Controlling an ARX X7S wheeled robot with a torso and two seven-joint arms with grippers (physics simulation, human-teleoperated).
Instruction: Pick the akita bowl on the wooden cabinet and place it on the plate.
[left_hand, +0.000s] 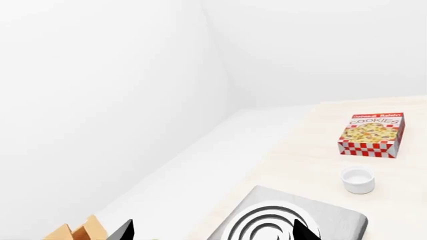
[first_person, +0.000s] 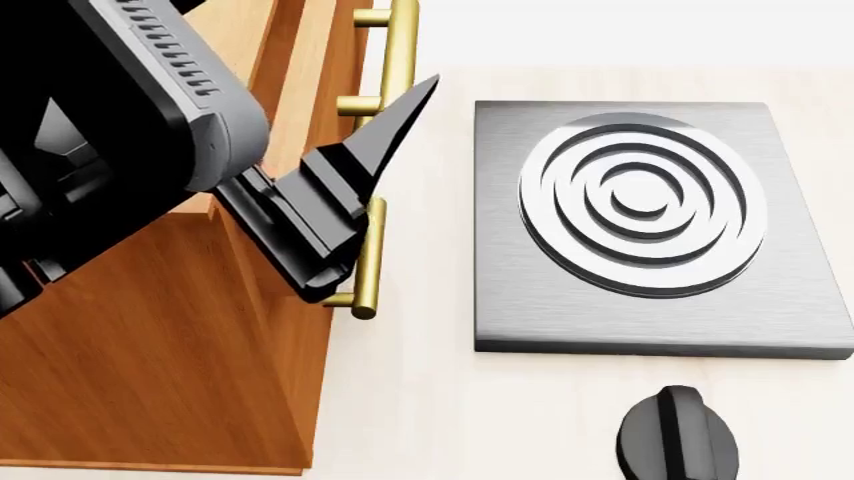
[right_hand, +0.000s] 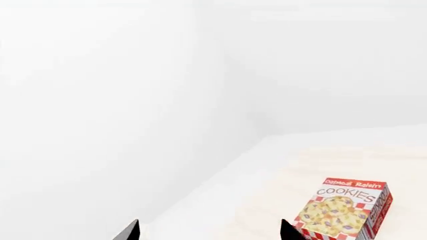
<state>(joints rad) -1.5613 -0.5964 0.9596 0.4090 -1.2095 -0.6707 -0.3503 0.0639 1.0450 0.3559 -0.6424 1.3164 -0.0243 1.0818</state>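
The akita bowl and the plate are out of view in all three views. The wooden cabinet, orange-brown with brass bar handles, fills the left of the head view; a corner of the cabinet also shows in the left wrist view. My left gripper is open and empty, its tips wide apart. In the head view one of its black fingers points past the cabinet's front by the handles. My right gripper is open too, with nothing between its tips, facing the white wall.
A grey stove slab with a ringed burner lies right of the cabinet, a black knob in front of it. Farther off stand a small white cup and a cookies box.
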